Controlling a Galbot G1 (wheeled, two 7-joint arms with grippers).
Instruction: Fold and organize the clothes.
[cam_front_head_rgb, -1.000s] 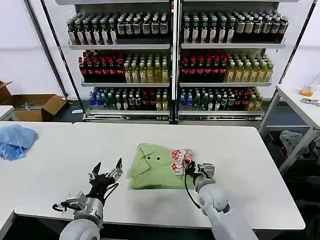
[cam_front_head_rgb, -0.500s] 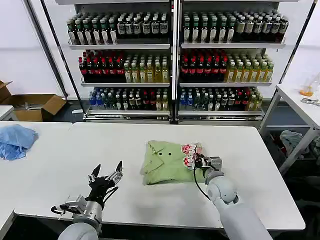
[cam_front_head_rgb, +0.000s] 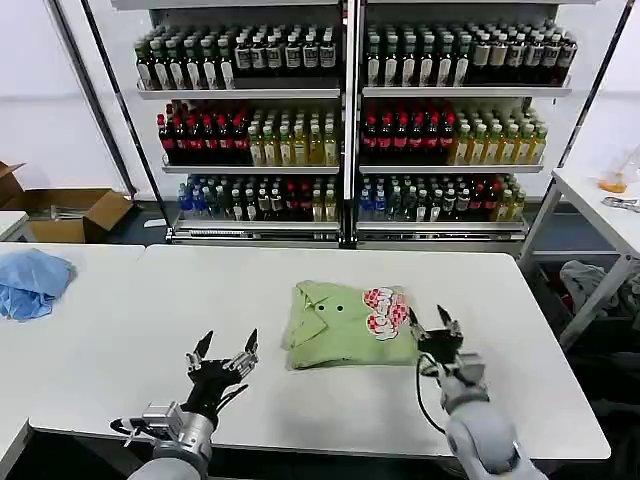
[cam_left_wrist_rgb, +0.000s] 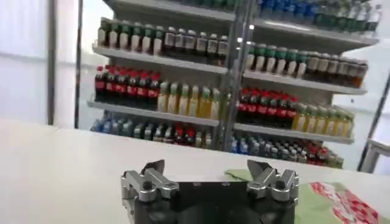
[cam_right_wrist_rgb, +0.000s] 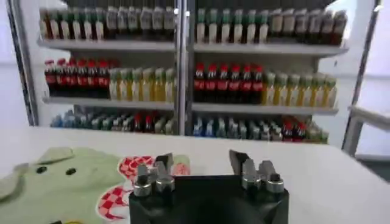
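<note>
A tall rack of drink bottles (cam_front_head_rgb: 345, 120) is standing behind a white table (cam_front_head_rgb: 150, 300), and its rows of green, red and yellow bottles are filling the background in both wrist views too. On the left, a second white surface is carrying a light blue cloth (cam_front_head_rgb: 30, 282), and behind it an open cardboard box (cam_front_head_rgb: 70, 212) is sitting on the floor. On the right, another white table (cam_front_head_rgb: 600, 215) is showing only its corner, with a grey-green fabric heap (cam_front_head_rgb: 590, 280) lying under it. The light green shirt (cam_front_head_rgb: 345, 325) is lying folded near the middle of the table, collar toward the robot's left, with the red-and-white graphic (cam_front_head_rgb: 385, 312) on its right part. The right gripper (cam_front_head_rgb: 436, 326) is hanging just beside the right edge of the shirt, with its fingers spread apart and nothing between them; I cannot tell if one finger is touching the cloth. In the right wrist view the same gripper (cam_right_wrist_rgb: 204, 167) is pointing toward the rack, and the shirt (cam_right_wrist_rgb: 55, 189) is lying to one side of it, cut off by the frame edge. The left gripper (cam_front_head_rgb: 224, 352) is waiting over bare table, well apart from the shirt, also with its fingers spread wide and holding nothing. In the left wrist view its two fingers (cam_left_wrist_rgb: 149, 176) are standing far apart, and a good part of the shirt (cam_left_wrist_rgb: 332, 204) is visible.
</note>
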